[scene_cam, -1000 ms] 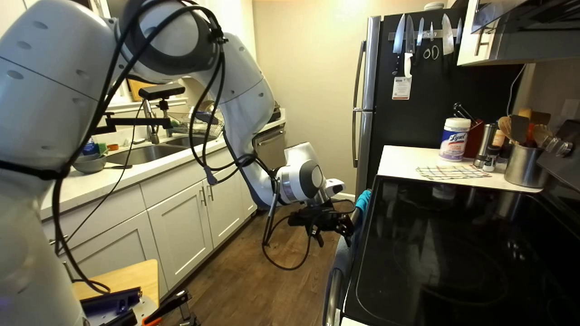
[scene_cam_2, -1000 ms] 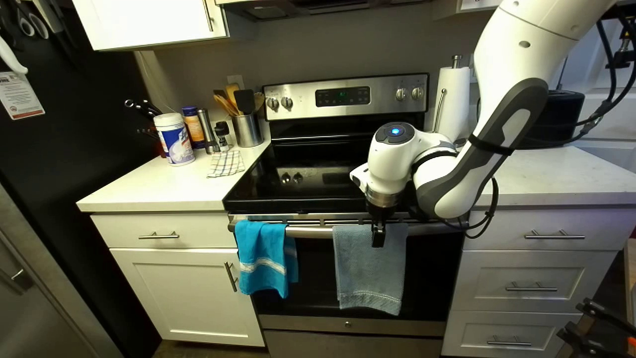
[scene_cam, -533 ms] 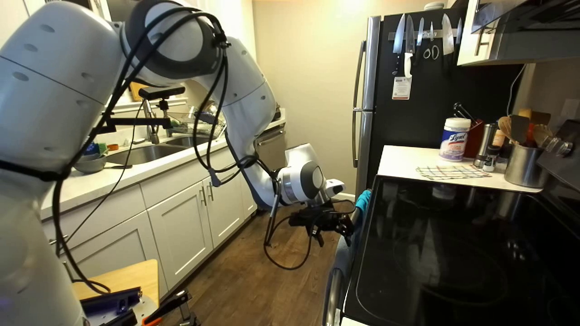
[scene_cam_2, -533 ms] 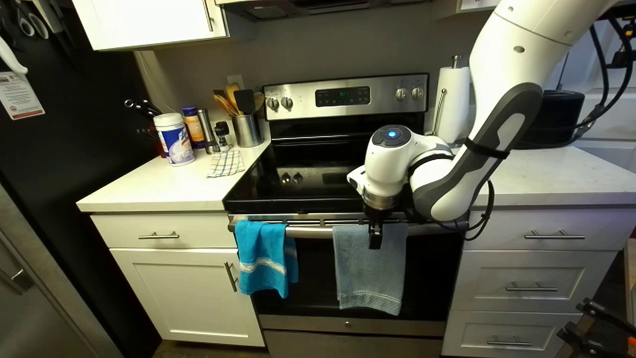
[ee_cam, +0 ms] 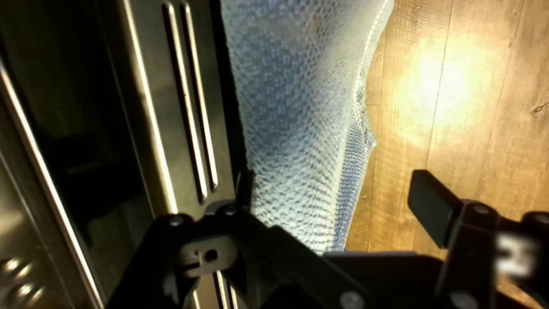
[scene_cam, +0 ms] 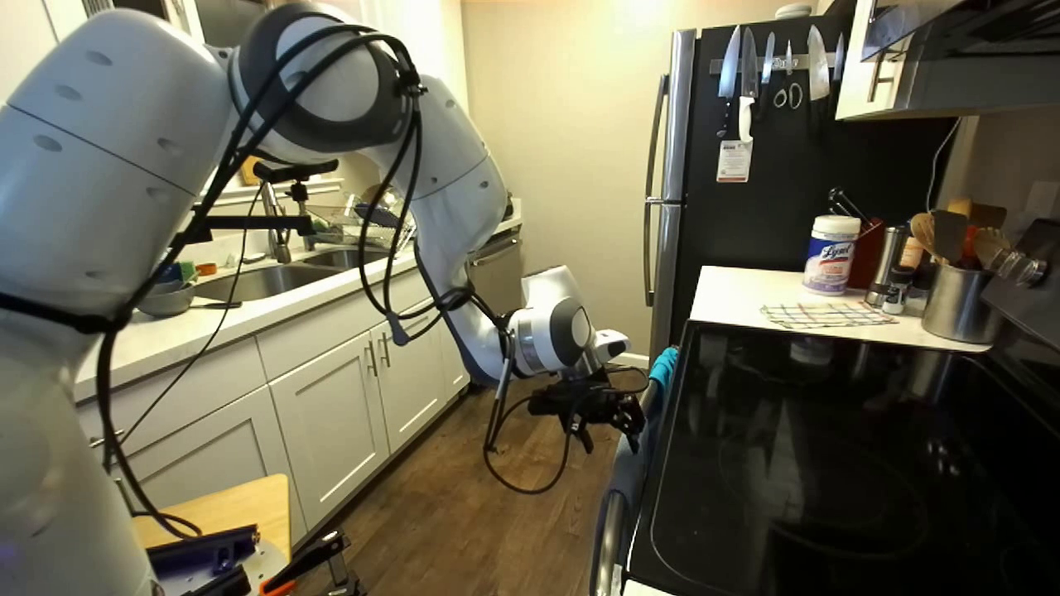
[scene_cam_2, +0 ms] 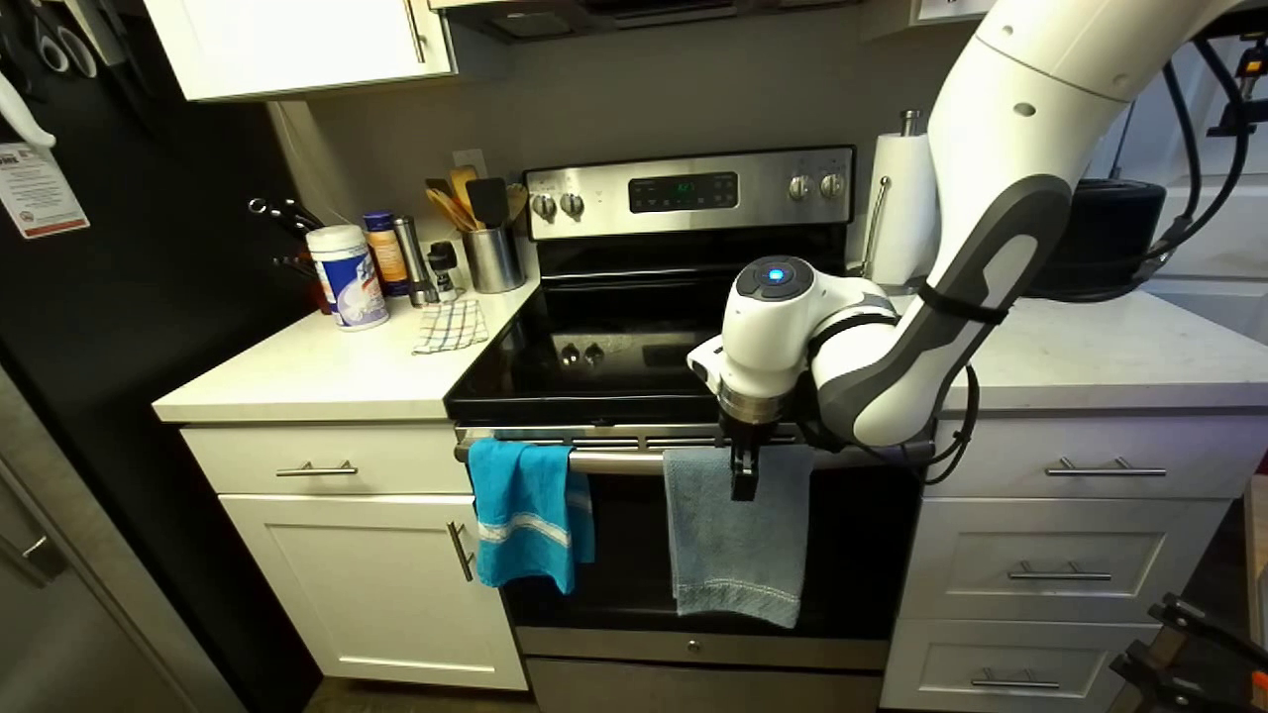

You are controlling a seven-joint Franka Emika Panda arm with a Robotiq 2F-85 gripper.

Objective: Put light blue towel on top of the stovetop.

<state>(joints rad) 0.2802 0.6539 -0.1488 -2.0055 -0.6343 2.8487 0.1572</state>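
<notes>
The light blue towel [scene_cam_2: 738, 555] hangs limp over the oven door handle, to the right of a brighter blue towel. It fills the middle of the wrist view [ee_cam: 291, 107] and shows edge-on in an exterior view [scene_cam: 629, 472]. The stovetop [scene_cam: 795, 463] is flat glossy black glass above and behind the handle, partly covered by the arm in an exterior view [scene_cam_2: 624, 361]. My gripper [ee_cam: 336, 197] is open and empty, pointing down over the towel's top. One finger is on the oven side, the other [ee_cam: 431, 208] over the floor side. It shows in both exterior views [scene_cam: 611, 439] [scene_cam_2: 744, 483].
A bright turquoise towel [scene_cam_2: 525, 515] hangs on the same oven handle [scene_cam_2: 616, 462]. A wipes canister [scene_cam_2: 349, 277], a utensil holder [scene_cam_2: 492, 259] and a checked cloth [scene_cam_2: 451, 327] stand on the counter beside the stove. A paper towel roll [scene_cam_2: 903, 208] is on the other side.
My gripper has shifted slightly left and a little lower in front of the light blue towel. It stays open. The towels have not moved.
</notes>
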